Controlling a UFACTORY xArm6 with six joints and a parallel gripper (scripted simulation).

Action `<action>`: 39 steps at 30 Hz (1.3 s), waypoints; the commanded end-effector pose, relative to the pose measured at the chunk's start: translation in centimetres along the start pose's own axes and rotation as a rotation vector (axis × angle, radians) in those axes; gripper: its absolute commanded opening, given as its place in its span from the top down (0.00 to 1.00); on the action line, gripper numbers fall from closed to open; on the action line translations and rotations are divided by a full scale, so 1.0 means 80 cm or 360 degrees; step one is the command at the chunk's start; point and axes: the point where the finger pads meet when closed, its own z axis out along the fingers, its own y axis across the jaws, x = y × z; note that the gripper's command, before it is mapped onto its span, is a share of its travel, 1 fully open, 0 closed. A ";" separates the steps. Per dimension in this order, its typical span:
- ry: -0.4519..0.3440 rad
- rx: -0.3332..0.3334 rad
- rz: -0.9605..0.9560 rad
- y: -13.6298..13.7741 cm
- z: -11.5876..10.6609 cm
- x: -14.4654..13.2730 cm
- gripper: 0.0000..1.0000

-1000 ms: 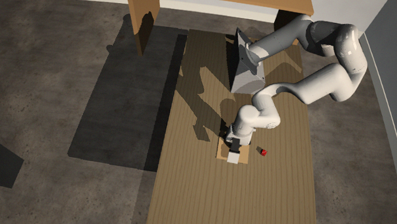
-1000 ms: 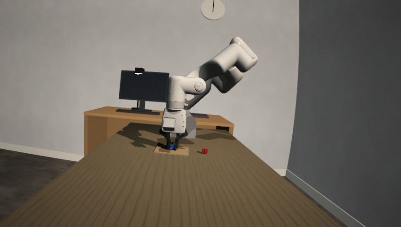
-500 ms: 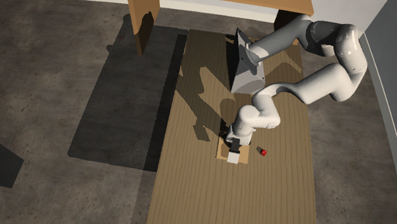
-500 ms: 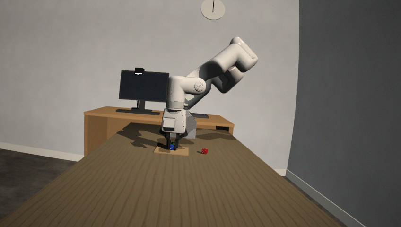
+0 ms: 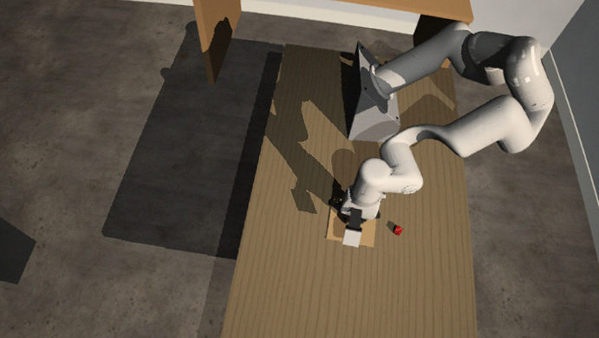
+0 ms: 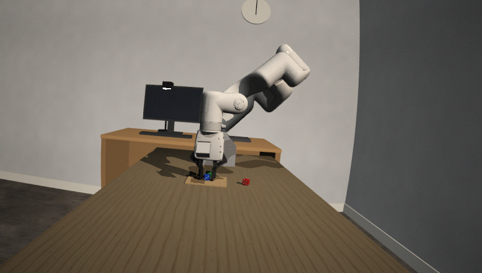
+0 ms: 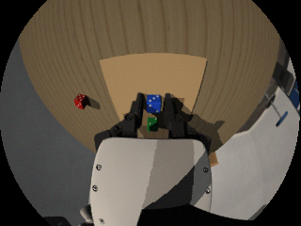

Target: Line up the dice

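Note:
A tan mat (image 7: pixel 153 82) lies on the wooden table; it also shows in the exterior view (image 6: pixel 205 182) and from above (image 5: pixel 351 232). A blue die (image 7: pixel 153 102) sits on the mat between my fingers, also seen in the exterior view (image 6: pixel 206 176). A green die (image 7: pixel 152 123) (image 6: pixel 208 172) sits on the mat just behind it, toward the base. A red die (image 7: pixel 81 101) (image 6: pixel 245 182) (image 5: pixel 397 229) lies on the bare table off the mat. My gripper (image 7: pixel 153 100) stands low over the mat, its fingers parted on either side of the blue die. From above my wrist hides both dice on the mat.
A grey block (image 5: pixel 370 108) at the arm's base stands on the table behind the mat. A desk with a monitor (image 6: pixel 172 103) stands beyond the table's far end.

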 end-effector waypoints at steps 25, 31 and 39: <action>0.0005 -0.0001 -0.0001 0.000 -0.084 0.001 0.64; 0.0005 -0.0001 -0.0001 0.000 -0.107 0.001 0.64; 0.0005 -0.0001 -0.0001 0.000 -0.114 0.001 0.00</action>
